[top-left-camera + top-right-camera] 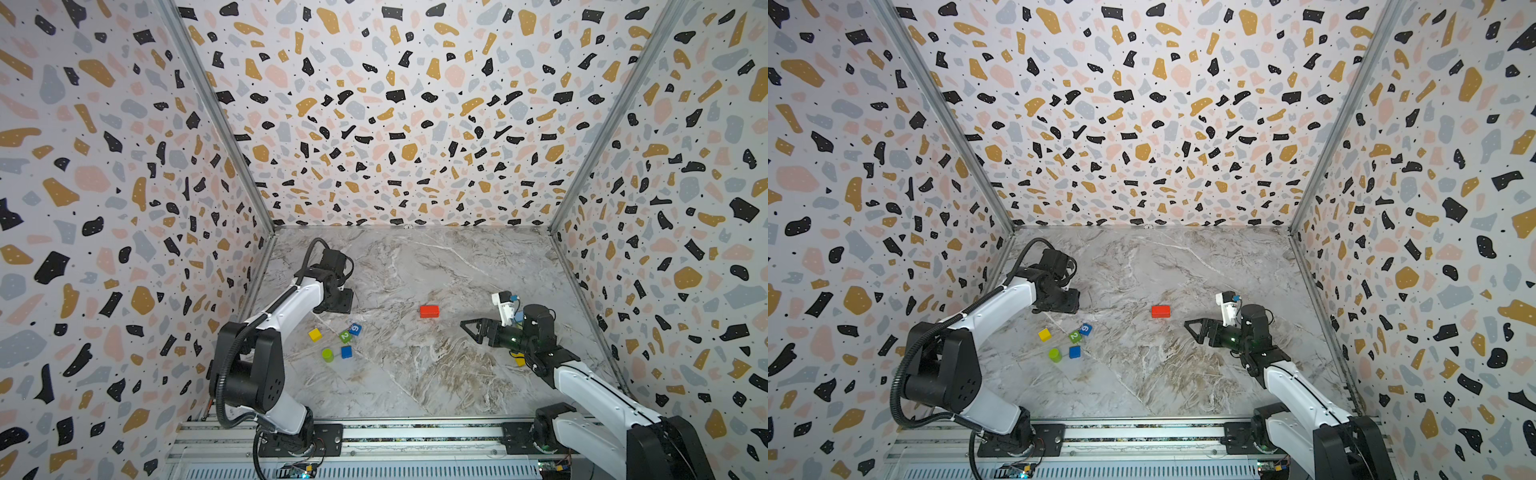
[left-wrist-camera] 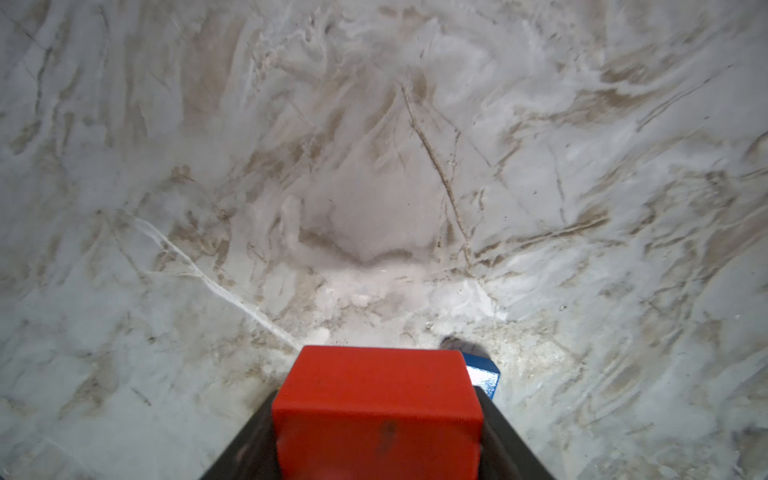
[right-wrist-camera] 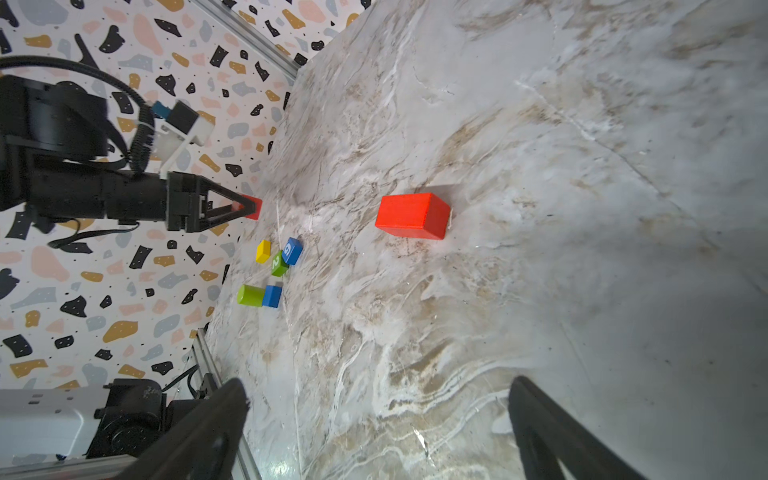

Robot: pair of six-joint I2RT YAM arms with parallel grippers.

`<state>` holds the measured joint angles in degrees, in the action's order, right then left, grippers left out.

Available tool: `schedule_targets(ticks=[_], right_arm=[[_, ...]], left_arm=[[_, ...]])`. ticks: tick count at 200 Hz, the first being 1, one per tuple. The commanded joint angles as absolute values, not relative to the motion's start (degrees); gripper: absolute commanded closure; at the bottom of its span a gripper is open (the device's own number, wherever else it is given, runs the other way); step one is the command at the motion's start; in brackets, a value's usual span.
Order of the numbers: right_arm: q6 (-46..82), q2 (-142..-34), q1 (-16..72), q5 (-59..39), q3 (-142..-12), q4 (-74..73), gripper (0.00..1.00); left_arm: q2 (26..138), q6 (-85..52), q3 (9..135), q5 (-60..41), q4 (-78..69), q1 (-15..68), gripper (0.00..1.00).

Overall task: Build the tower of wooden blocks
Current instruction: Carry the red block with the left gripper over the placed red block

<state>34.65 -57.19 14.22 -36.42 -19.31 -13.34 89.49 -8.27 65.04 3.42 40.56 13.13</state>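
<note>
red oblong block (image 2: 376, 411) in left gripper (image 3: 248, 206); marble tabletop (image 1: 415, 374)

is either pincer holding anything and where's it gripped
The left pincer holds a small red painted wooden block, clamped across two opposite sides, its end poking past the tips. The right pincer is open and empty.

Glossy marble-look table (image 2: 374, 166), matt red block (image 2: 376, 411)

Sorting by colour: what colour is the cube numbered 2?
The cube is green, clearest in right wrist view.
</note>
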Motion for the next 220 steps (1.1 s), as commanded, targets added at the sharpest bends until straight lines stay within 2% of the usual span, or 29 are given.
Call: schedule_targets(ticks=[1, 60, 93, 161, 220], right_arm=[[35.5, -56.9, 14.3, -33.6, -22.8, -9.8, 0.00], [36.0, -55.1, 14.2, -28.7, -26.9, -3.1, 0.00], [36.8, -55.4, 11.4, -29.3, -29.0, -1.0, 0.00], [37.2, -55.3, 1.9, -33.2, -29.9, 1.2, 0.01], [37.7, -55.4, 1.2, -31.6, -30.2, 2.3, 0.00]], left_arm=[[86.3, -12.2, 66.4, 1.9, 41.6, 15.2, 0.52], [80.7, -22.9, 65.3, 7.1, 39.1, 27.8, 0.51], [80.8, -31.3, 65.4, 10.9, 36.5, 36.7, 0.51], [88.7, -40.6, 67.6, 16.1, 30.4, 48.3, 0.51], [98.7, -46.3, 73.4, 19.3, 30.7, 56.0, 0.50]])
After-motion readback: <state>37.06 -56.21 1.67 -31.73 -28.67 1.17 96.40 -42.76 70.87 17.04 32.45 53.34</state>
